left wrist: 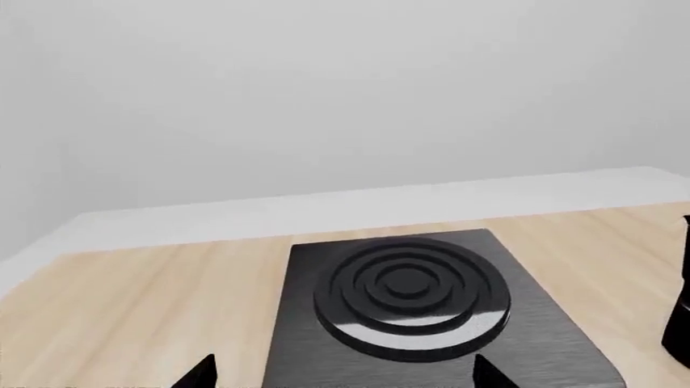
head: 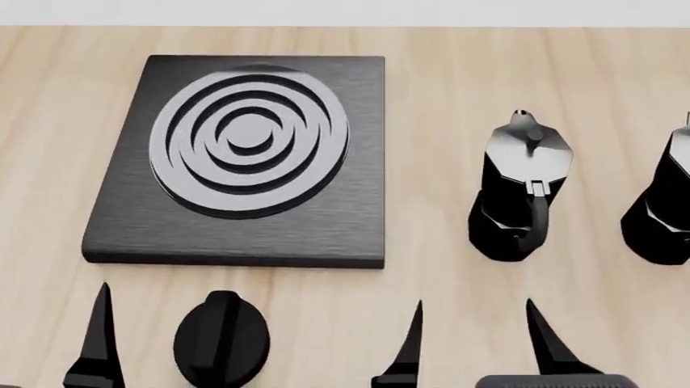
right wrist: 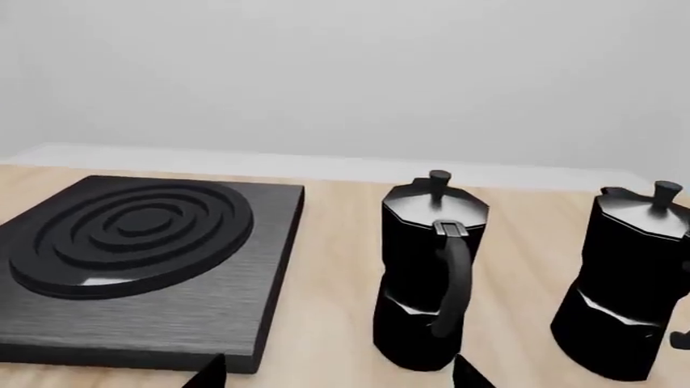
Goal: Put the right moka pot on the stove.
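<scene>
Both grippers, left and right, hang spread and empty at the near edge. Beyond, the glossy black faceted right moka pot (grey-sheen lid) stands upright on wood, right of its twin, apart from the flat black stove.

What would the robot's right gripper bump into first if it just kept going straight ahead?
Probably the left moka pot. In the right wrist view it stands ahead, right of centre, nearly in line with the right-hand fingertip. The right moka pot, the one to move, sits off to the side. Depth is hard to judge.
</scene>
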Controlling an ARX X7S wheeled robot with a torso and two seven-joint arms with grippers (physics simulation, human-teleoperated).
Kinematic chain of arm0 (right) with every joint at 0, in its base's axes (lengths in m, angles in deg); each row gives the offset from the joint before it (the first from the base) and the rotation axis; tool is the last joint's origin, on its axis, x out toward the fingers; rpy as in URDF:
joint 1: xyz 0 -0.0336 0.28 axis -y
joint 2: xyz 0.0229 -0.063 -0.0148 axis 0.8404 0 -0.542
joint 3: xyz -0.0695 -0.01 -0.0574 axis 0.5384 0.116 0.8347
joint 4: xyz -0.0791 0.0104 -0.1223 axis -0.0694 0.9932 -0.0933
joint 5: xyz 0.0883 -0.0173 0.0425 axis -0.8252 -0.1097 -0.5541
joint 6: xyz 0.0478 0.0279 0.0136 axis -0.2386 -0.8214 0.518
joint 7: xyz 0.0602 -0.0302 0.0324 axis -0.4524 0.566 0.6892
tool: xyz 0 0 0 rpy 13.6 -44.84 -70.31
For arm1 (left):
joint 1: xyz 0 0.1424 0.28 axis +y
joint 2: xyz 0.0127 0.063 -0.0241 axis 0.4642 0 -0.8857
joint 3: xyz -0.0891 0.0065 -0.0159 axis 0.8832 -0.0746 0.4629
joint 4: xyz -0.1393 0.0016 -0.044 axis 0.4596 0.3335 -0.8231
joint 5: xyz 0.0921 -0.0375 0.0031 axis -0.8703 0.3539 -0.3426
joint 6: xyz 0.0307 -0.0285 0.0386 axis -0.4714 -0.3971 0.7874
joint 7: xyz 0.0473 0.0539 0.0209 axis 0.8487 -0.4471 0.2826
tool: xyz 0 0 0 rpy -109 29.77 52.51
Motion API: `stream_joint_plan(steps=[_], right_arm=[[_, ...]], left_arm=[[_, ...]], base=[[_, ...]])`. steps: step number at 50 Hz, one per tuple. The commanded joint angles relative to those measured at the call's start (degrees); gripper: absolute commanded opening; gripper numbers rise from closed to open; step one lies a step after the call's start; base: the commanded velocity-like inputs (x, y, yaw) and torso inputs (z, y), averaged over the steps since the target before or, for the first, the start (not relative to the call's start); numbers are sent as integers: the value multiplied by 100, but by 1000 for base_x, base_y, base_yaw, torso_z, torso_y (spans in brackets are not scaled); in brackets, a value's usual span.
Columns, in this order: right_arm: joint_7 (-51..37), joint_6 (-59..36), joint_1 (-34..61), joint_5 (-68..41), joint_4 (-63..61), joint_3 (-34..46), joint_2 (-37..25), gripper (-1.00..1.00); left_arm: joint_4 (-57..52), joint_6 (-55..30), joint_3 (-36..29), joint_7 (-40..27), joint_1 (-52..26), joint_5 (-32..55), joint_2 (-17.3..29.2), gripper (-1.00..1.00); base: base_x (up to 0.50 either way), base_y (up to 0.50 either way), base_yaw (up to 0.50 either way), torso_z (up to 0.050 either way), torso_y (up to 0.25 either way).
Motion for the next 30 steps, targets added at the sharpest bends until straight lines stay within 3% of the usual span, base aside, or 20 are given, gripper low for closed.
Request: stream_joint_plan(steps=[1, 30], right_arm=[[107, 240, -98, -42, -16, -74, -107, 100], [262, 332, -723, -1054, -620, -1575, -1093, 100]], left_arm=[[-14, -21, -22, -46, -4, -5, 22, 100], [-18, -71, -43, -154, -20, 30, 51, 100]], base=[[0, 0, 0, 0, 0], [0, 0, 0, 0, 0]])
